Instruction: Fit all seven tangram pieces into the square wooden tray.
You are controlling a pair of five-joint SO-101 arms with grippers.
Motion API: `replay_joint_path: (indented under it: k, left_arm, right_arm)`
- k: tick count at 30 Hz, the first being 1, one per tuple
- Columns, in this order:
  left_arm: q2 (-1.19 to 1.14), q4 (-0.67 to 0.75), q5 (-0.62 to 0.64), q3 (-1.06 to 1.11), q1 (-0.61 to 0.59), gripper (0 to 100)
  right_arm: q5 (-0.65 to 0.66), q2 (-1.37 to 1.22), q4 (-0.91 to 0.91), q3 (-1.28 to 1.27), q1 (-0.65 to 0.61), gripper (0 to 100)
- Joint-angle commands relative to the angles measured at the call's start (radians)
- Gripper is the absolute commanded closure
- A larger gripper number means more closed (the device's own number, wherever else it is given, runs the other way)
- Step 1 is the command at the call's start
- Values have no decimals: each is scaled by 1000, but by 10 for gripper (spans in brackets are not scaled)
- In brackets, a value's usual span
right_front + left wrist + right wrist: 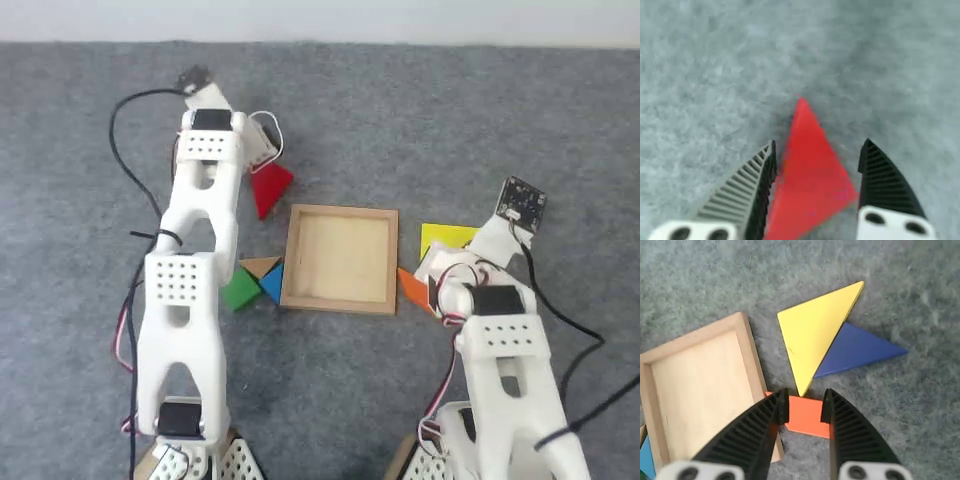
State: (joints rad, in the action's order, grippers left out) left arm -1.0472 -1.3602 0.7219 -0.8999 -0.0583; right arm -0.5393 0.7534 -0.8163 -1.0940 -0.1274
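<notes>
Left gripper [819,144] spread astride the red triangle [810,170], lying on carpet [450,120] off the tray [341,212]'s far left corner; right gripper [805,394] narrowly parted over the orange piece [805,419] at the tray's right rim; advise centring and closing squarely on the triangle's edges before lifting

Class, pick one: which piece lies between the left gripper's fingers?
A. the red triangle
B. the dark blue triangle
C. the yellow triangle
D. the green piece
A: in the left wrist view the red triangle lies on the carpet between the two fingers of the left gripper.
</notes>
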Motion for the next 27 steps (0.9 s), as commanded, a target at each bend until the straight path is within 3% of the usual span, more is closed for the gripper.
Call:
replay_joint_path:
  k: [1,6,12,18,27]
  left_arm:
    - [-118,-180,31,-311,-2,739]
    - [-250,-364,6,-572,6,739]
    - [-250,-399,-242,-581,43,826]
    - [-77,-399,-494,-340,51,829]
    - [141,-397,-766,91,64,826]
  right_arm:
    - [9,93,15,-12,-2,872]
    - [9,124,15,-32,-1,872]
    - [9,117,35,-38,1,872]
    - [9,125,56,-55,-2,872]
    - [9,125,56,-55,-2,872]
